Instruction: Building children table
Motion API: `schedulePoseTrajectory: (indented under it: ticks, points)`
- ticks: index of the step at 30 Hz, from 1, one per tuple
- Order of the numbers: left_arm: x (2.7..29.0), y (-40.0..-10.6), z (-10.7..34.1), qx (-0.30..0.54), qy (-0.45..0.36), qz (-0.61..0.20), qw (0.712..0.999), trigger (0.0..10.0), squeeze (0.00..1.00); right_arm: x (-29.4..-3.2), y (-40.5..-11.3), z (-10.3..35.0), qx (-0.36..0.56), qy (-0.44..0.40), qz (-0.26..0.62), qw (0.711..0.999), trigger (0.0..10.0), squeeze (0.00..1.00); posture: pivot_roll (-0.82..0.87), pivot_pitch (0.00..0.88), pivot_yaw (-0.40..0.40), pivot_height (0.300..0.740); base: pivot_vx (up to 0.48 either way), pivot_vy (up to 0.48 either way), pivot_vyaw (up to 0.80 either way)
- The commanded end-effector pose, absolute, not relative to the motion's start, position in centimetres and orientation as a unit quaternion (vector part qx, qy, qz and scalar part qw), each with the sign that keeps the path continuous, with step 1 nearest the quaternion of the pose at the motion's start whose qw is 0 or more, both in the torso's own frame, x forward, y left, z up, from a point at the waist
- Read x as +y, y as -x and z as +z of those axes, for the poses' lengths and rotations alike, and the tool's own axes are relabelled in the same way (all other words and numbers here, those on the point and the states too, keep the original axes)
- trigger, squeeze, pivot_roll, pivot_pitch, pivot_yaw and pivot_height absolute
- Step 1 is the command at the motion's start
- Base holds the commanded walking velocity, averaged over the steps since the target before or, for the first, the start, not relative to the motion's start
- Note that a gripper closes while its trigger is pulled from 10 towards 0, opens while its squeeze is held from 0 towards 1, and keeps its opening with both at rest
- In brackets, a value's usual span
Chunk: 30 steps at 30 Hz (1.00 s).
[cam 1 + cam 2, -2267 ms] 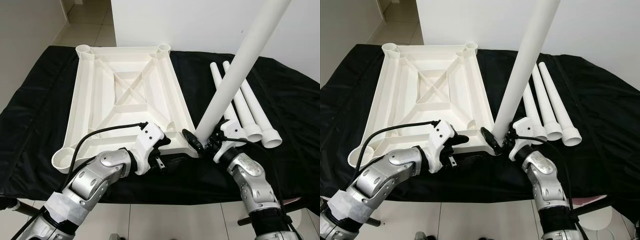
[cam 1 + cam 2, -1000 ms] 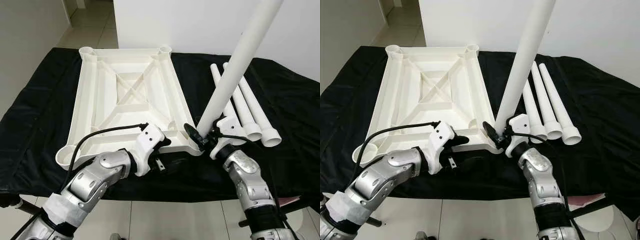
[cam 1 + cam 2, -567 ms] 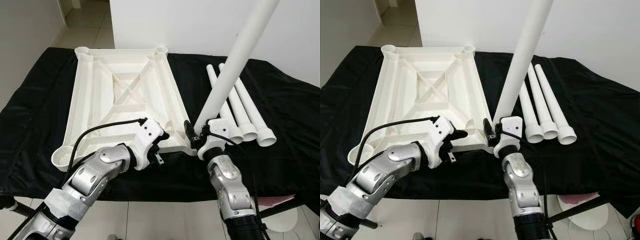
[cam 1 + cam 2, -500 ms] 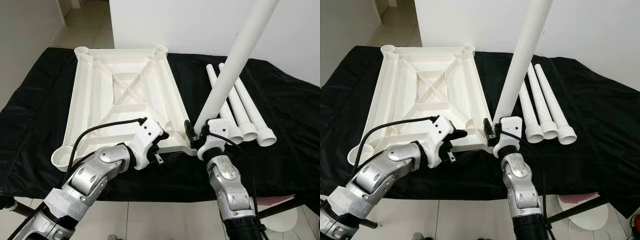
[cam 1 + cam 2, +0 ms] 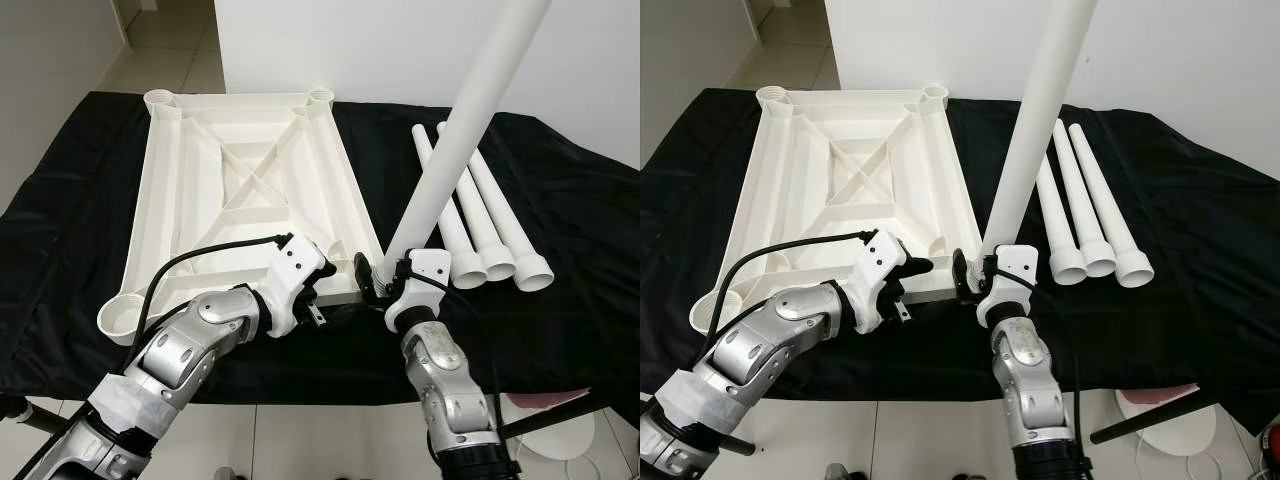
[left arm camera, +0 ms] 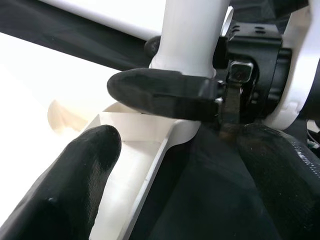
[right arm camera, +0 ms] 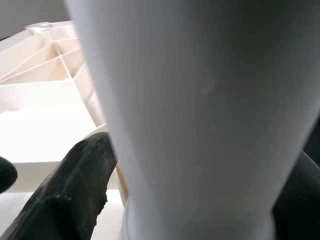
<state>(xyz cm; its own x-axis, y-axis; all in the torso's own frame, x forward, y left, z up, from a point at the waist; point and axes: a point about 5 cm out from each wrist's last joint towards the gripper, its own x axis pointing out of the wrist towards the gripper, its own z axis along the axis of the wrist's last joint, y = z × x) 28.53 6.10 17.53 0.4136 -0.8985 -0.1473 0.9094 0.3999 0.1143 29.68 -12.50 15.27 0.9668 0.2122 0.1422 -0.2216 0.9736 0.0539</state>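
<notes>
A white tabletop [image 5: 250,190] lies upside down on the black cloth, ribs facing up. My right gripper [image 5: 375,282] is shut on the lower end of a long white leg [image 5: 455,150], which leans up and to the right. The leg's foot sits at the tabletop's near right corner socket. My left gripper [image 5: 328,290] is open around the tabletop's near edge just left of that corner. In the left wrist view its fingers [image 6: 160,95] straddle the corner rim [image 6: 135,150] beside the leg [image 6: 190,35]. The right wrist view has the leg [image 7: 200,125] up close.
Three more white legs [image 5: 485,225] lie side by side on the cloth to the right. Open sockets sit at the far left [image 5: 160,98], far right [image 5: 320,95] and near left [image 5: 122,318] corners. A white wall rises behind the table. Tiled floor lies below its near edge.
My right gripper has moved down a little at the tabletop's near right corner, and the leg stands steeper. The left gripper has stayed at the near edge.
</notes>
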Motion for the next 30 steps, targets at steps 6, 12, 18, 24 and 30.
schedulePoseTrajectory:
  ticks: [6, 12, 18, 24, 30]
  points:
    - [5.8, -27.7, 17.2, 0.036, -0.088, -0.595, 0.798, 10.0, 0.0, -14.1, -29.9, 15.9, -0.086, -0.003, 0.198, 0.976, 10.0, 0.0, 0.05, 0.141, -0.033, 0.74, 0.0, 0.0, 0.0]
    - [5.7, -27.3, 17.0, 0.038, -0.087, -0.598, 0.796, 10.0, 0.0, -14.8, -30.3, 16.2, -0.1, 0.04, 0.263, 0.959, 10.0, 0.0, 0.06, 0.128, -0.037, 0.74, 0.0, 0.0, 0.0]
    - [5.7, -27.1, 16.8, 0.04, -0.085, -0.6, 0.794, 10.0, 0.0, -15.0, -31.2, 16.4, -0.095, 0.063, 0.324, 0.939, 10.0, 0.0, 0.06, 0.121, -0.036, 0.74, 0.0, 0.0, 0.0]
    - [5.5, -26.8, 16.6, 0.042, -0.083, -0.602, 0.793, 10.0, 0.0, -15.1, -31.8, 15.9, -0.081, 0.071, 0.351, 0.93, 4.8, 0.0, 0.07, 0.107, -0.036, 0.74, 0.0, 0.0, 0.0]
    - [5.6, -26.7, 16.5, 0.044, -0.084, -0.601, 0.793, 10.0, 0.0, -15.5, -31.9, 14.7, -0.059, 0.057, 0.358, 0.93, 0.0, 0.0, 0.08, 0.099, -0.038, 0.74, 0.0, 0.0, 0.0]
